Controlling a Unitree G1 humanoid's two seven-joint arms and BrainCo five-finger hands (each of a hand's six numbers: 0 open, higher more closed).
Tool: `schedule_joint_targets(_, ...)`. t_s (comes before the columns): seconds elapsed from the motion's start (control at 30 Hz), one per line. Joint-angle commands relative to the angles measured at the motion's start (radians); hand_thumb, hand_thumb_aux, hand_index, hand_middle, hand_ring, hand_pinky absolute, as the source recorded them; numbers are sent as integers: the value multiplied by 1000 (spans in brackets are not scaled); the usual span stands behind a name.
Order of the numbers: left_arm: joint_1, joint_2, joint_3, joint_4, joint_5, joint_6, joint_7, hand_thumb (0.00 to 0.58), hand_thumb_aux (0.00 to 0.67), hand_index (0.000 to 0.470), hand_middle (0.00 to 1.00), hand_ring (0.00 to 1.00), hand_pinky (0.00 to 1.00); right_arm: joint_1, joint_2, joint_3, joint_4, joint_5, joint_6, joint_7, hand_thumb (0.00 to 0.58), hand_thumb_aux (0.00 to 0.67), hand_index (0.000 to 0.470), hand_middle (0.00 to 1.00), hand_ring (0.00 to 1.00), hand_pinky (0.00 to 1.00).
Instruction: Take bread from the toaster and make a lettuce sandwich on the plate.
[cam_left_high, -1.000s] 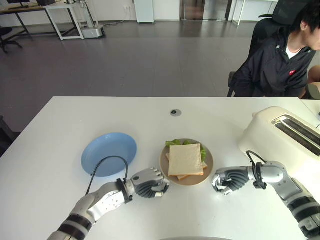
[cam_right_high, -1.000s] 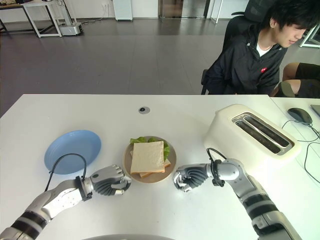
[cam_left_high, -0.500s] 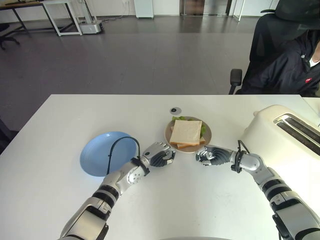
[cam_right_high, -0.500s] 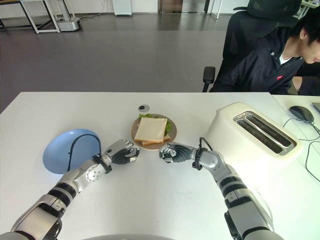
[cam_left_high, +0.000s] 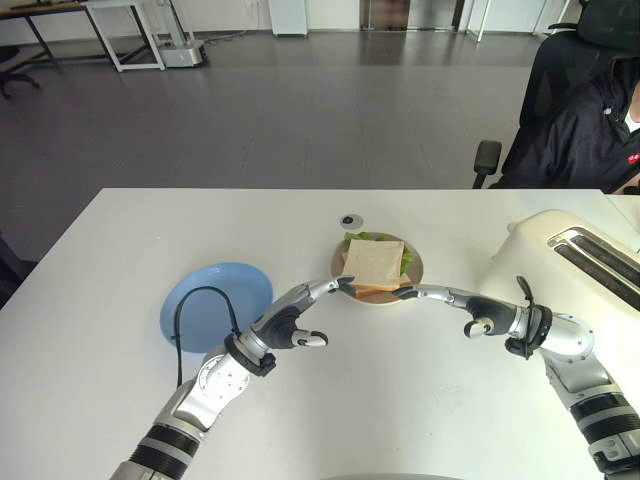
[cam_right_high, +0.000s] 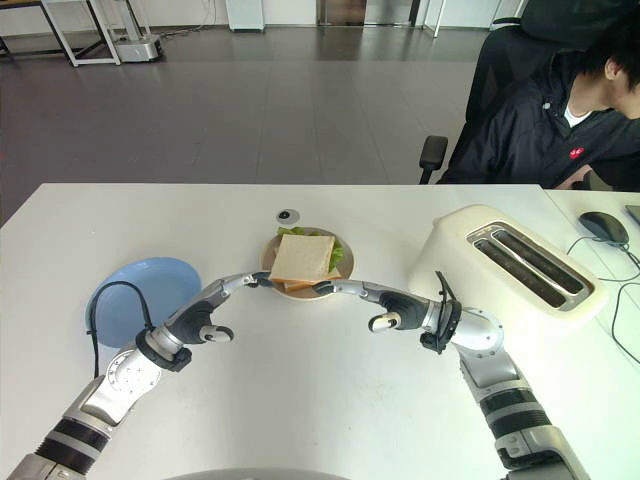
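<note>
Higher than the brown plate (cam_left_high: 417, 270), left hand (cam_left_high: 283, 325) and right hand (cam_left_high: 482, 312) raise outstretched fingers (cam_left_high: 318, 290), holding nothing

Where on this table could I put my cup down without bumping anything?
Bare patches: the far-left corner beyond the blue plate, the far strip between the sandwich plate and the toaster, and the near middle between the two arms. Crowded: the sandwich plate's front, where the left robot hand and right robot hand both stretch out in the air.
</note>
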Motion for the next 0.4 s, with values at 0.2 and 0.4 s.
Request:
schedule_joint_targets(0.2, 1, -49, 58, -1, -45, 1, -61, 0, 0, 0, 0, 0, 0, -39, 69, -93, 72, 23, -20, 0, 0, 0, 0, 0, 0, 0)
schedule_joint_targets(0.4, 8, -69, 90, 3, -43, 4, -76, 0, 0, 0, 0, 0, 0, -33, 80, -117, 61, 19, -16, 14, 0, 0, 0, 0, 0, 0)
